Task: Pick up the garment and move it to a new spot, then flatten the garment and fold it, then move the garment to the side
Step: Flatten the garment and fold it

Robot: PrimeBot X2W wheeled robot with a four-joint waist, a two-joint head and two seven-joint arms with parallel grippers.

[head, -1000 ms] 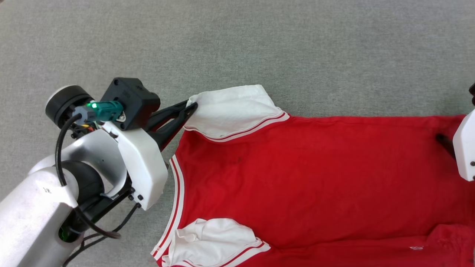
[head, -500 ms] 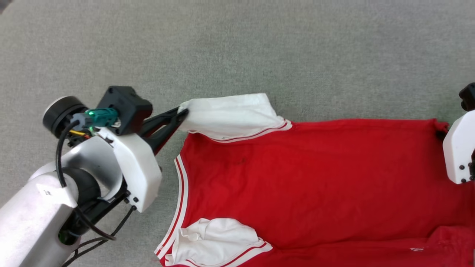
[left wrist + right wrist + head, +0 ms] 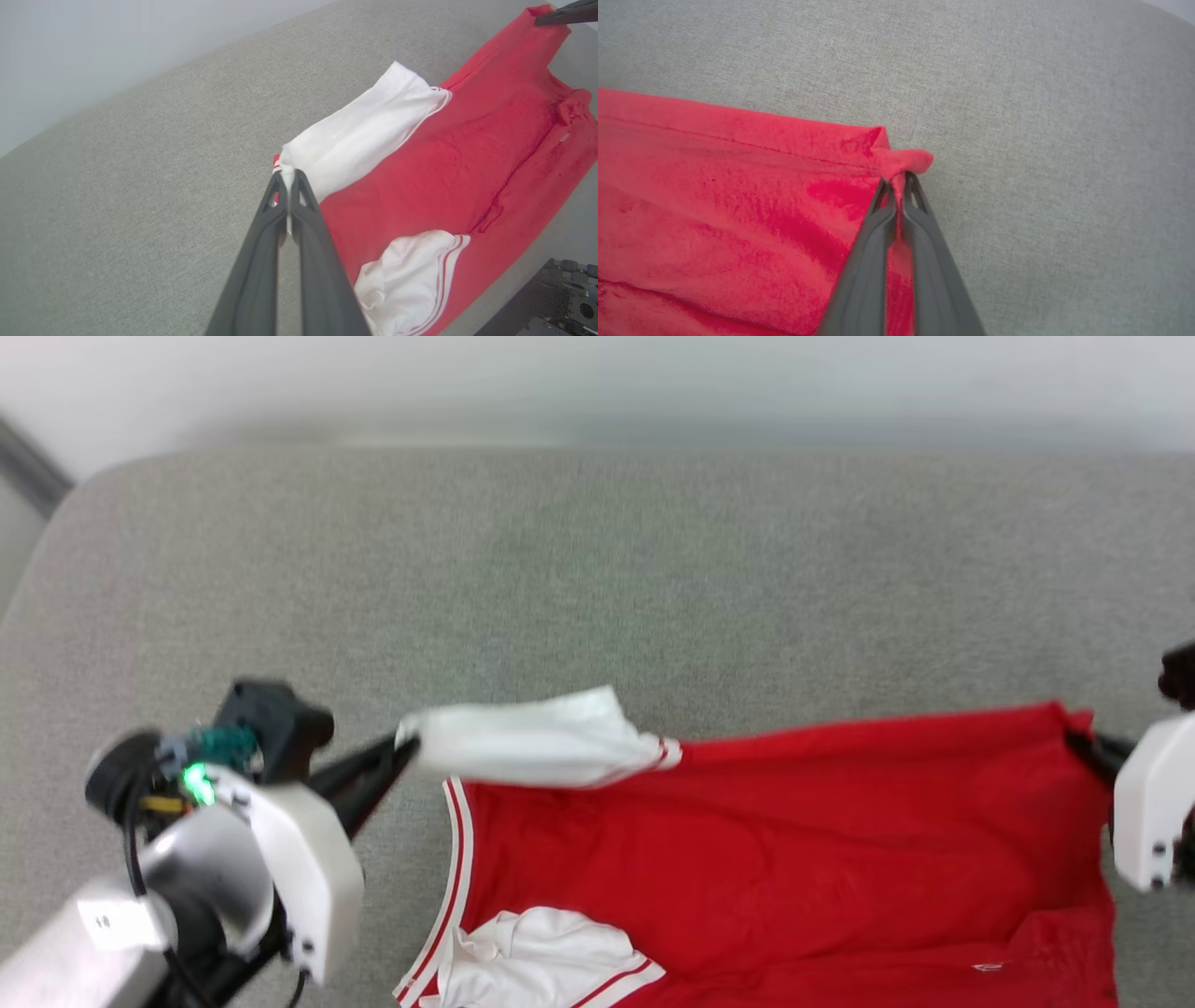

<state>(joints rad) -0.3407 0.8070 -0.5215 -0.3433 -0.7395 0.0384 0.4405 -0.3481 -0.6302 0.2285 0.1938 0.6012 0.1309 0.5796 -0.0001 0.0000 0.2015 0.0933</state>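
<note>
The left claw [image 3: 289, 179] is clamped on a white sleeve [image 3: 364, 135] of the red shirt [image 3: 794, 868], the right claw [image 3: 901, 179] on its hem corner.

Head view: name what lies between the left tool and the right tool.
The shirt spans that stretch in the head view: the left tool pinches its white sleeve, the right tool its red corner.

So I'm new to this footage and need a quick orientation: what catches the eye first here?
The red garment spread across the grey surface, lower right in the head view. The left gripper pinches its far white sleeve; the right gripper pinches a red corner.
</note>
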